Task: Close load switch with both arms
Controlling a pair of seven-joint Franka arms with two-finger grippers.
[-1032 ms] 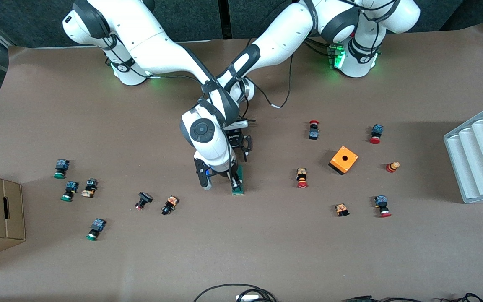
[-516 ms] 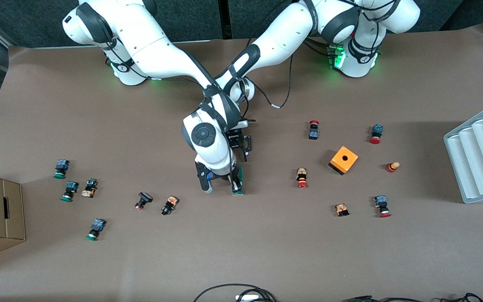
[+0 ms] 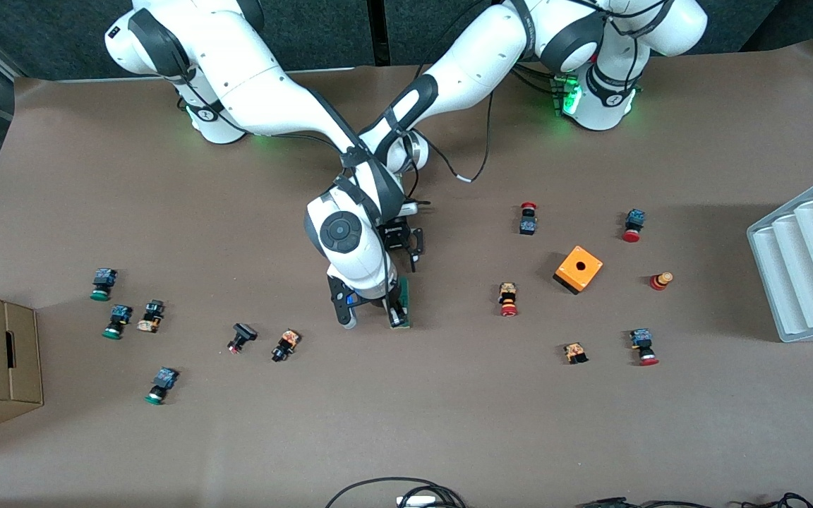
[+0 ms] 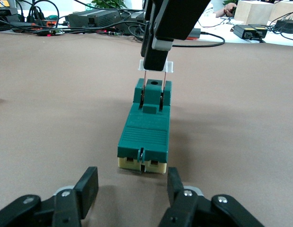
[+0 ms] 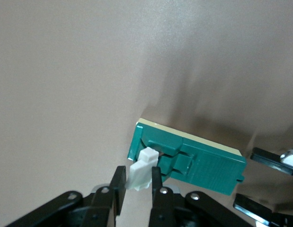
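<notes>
One load switch (image 3: 405, 291) lies at mid-table, its white handle (image 5: 142, 172) at the end nearer the front camera. The handle stands lifted off the green body on two thin pins, so the switch looks not yet closed. The right gripper (image 5: 137, 175) is clenched on that handle from above. The left gripper (image 4: 132, 182) is low at the switch's other end, its fingers (image 4: 87, 187) spread to either side of that end; I cannot tell whether they touch it. Both arms seem in place, so the approach and the grasp look done. What is left, I judge, is pressing the handle down while the body is kept from sliding. Push-buttons (image 3: 507, 299) and an orange cube (image 3: 579, 269) lie well apart.
</notes>
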